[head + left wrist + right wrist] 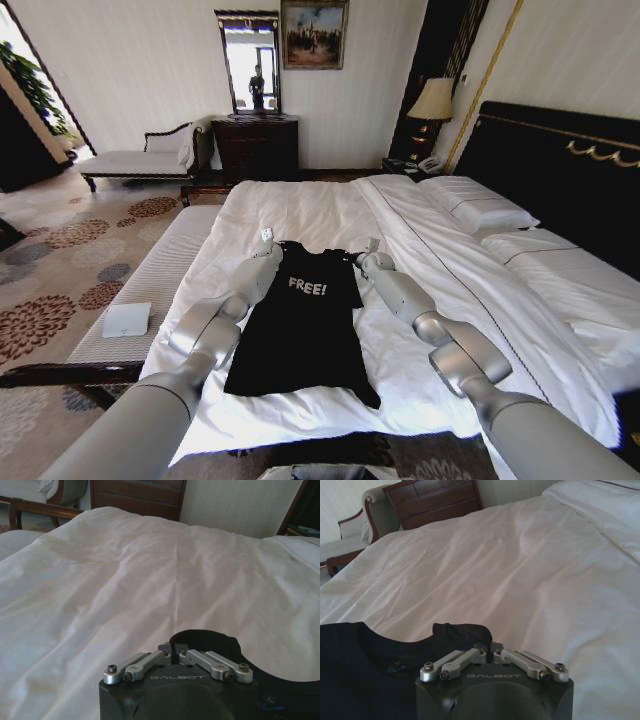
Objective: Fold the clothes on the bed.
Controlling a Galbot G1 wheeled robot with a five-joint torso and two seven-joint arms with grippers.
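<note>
A: Reaching over the bed (330, 205), both arms stretch to the far end of the black T-shirt (300, 330), which lies flat on the white sheet with its "FREE!" lettering up, still unfolded, the right sleeve sticking out at its side, I'd say.

B: Where exactly are the pincers?

A: The left pincer (266, 238) sits at the shirt's left shoulder, the right pincer (371, 247) at the right shoulder. In the left wrist view the left pincer (173, 650) has its linkage arms drawn together over a fold of black cloth by the collar. The right wrist view shows the same: the right pincer (488, 647) closed down, a bump of dark fabric bunched right at its tips.

B: So both have hold of the shirt?

A: It looks that way, each nipped on a shoulder corner, though the fingertips themselves are hidden under the wrist bodies.

B: Which step is that?

A: My judgement: straightening the shirt out flat by the shoulders, before any fold. The next move calls for opening both pincers and letting go of the shoulders, leaving the shirt flat on the bed
</note>
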